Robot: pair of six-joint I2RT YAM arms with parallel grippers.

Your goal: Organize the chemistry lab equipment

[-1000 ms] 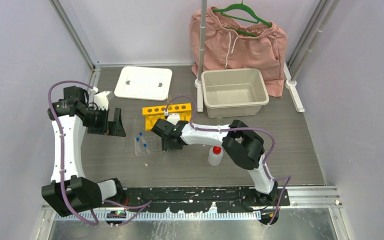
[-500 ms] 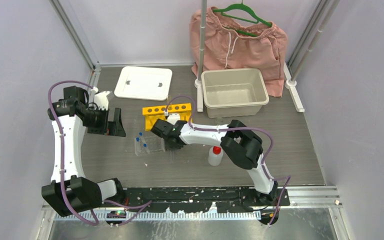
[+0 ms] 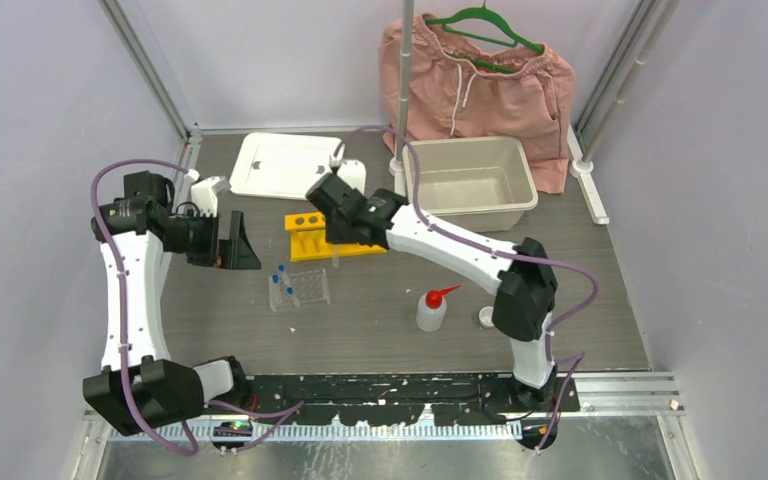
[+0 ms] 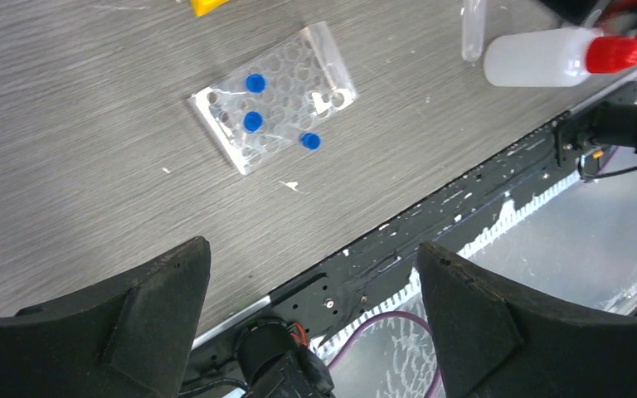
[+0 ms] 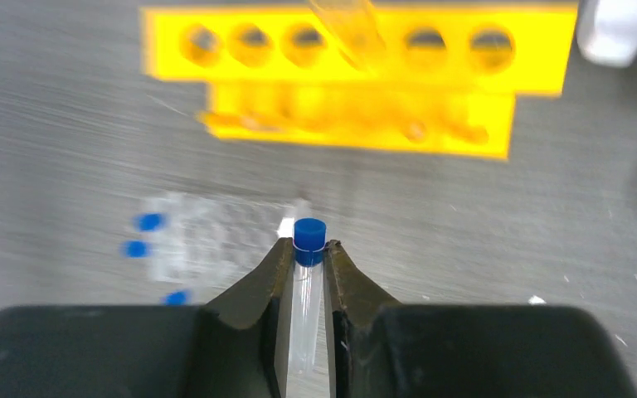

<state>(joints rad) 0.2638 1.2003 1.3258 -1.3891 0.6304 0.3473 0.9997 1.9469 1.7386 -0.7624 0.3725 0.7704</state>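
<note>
**Left gripper** (image 3: 232, 243): to the left of the yellow rack (image 3: 305, 246), well apart and raised off the table. Its jaws were spread wide with nothing between them.

**Clear rack** (image 4: 274, 99): just nearer than the yellow rack, toward its left end. Three blue caps (image 4: 253, 121) showed at it. Whether the one at the edge sat in a well could not be told.

**Right gripper** (image 5: 308, 249): above the yellow rack's right half. Its jaws pinched a tube (image 5: 305, 307) just below the blue cap, with the tube's body lying along the slot between the fingers. The tube was not yet in any hole. A second tube (image 5: 347, 23), clear, appeared to lean in one hole of the yellow rack.

**Bottle** (image 3: 430, 312): right of and nearer than the yellow rack, well apart and upright.

**Cup** (image 3: 486, 318): just right of the bottle.

**Risks, as judged:**
- The grip was narrow and high on smooth plastic, so the tube could pivot or slide if it was lowered off-centre.
- A tip landing on the rim rather than in a hole could shove or tilt the yellow rack.
- A descent too close to the leaning tube could knock it.
- Releasing before the tube was seated would drop it onto the table.
</note>
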